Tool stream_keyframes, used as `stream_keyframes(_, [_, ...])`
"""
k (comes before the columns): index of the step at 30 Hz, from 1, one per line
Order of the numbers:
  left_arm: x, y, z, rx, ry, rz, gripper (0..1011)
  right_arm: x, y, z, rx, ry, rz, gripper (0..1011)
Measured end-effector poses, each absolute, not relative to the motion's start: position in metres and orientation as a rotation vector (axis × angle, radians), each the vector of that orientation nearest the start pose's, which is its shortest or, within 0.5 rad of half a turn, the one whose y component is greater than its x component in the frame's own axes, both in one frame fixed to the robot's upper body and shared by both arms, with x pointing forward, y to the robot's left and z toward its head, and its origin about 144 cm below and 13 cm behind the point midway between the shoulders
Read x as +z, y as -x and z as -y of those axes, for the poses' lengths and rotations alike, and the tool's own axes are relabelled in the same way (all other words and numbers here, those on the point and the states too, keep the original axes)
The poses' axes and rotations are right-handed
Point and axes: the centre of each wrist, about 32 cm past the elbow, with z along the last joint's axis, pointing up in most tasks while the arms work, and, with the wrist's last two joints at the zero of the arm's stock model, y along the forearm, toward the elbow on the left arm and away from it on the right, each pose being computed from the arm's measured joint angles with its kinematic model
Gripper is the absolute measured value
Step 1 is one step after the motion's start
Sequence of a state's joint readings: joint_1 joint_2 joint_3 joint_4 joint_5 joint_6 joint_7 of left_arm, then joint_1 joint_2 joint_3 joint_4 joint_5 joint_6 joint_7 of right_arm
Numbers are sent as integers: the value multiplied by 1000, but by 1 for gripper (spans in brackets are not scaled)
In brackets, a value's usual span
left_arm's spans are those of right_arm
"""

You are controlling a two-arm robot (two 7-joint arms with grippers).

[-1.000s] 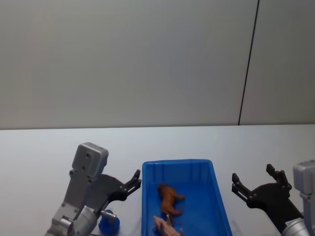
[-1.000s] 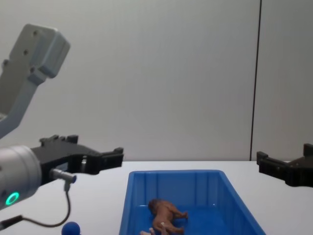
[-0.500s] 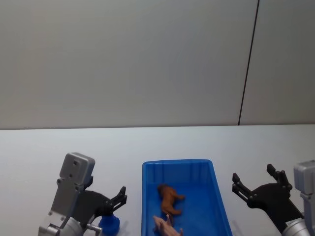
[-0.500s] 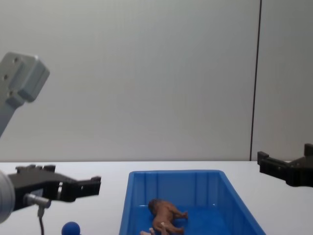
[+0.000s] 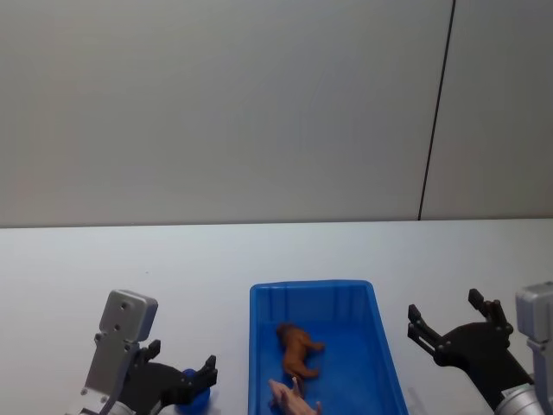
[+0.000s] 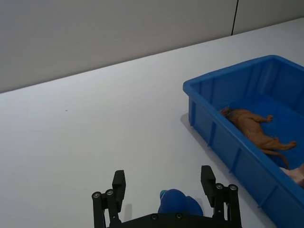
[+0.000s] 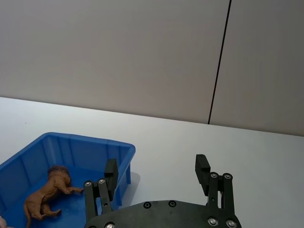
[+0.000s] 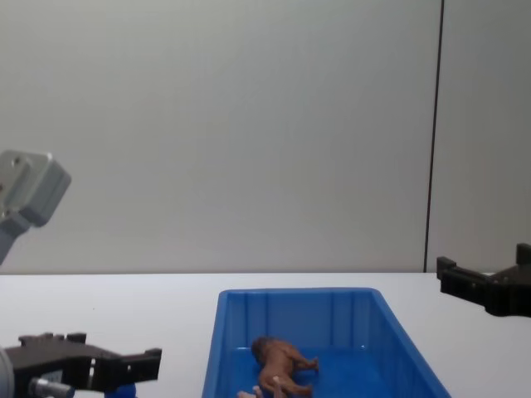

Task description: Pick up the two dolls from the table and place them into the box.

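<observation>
Left tool (image 6: 163, 175) & right tool (image 5: 444, 307) both wide; 2 dolls, brown doll (image 5: 296, 350) + pink doll (image 5: 289, 398), in 1 box (image 5: 311, 286).

A small blue object (image 5: 197, 396) is seen low on the robot's left side, partly hidden in the head view. In the left wrist view, its rounded top (image 6: 175, 200) is shown more clearly, a deep, even blue. The background is taken up by a plain grey wall (image 5: 216, 112), smooth and unmarked. The wall is crossed on the right by a thin dark vertical seam (image 5: 436, 112), which is seen slightly slanted in the head view and nearly upright in the chest view (image 8: 436, 133).
</observation>
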State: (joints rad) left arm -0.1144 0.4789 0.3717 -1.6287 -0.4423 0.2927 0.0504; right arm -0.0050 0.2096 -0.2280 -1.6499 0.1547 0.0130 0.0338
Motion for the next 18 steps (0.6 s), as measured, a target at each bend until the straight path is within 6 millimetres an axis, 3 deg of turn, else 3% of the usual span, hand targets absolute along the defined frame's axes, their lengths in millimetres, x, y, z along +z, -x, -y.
stream_keyframes(8, [1158, -473, -255, 1251, -297, -189, 994, 1156, -449, 212, -1298, 22, 49, 1001])
stream_keyframes(18, [1146, -477, -259, 1233, -289, -226, 730, 1156, -449, 212, -1298, 22, 49, 1001])
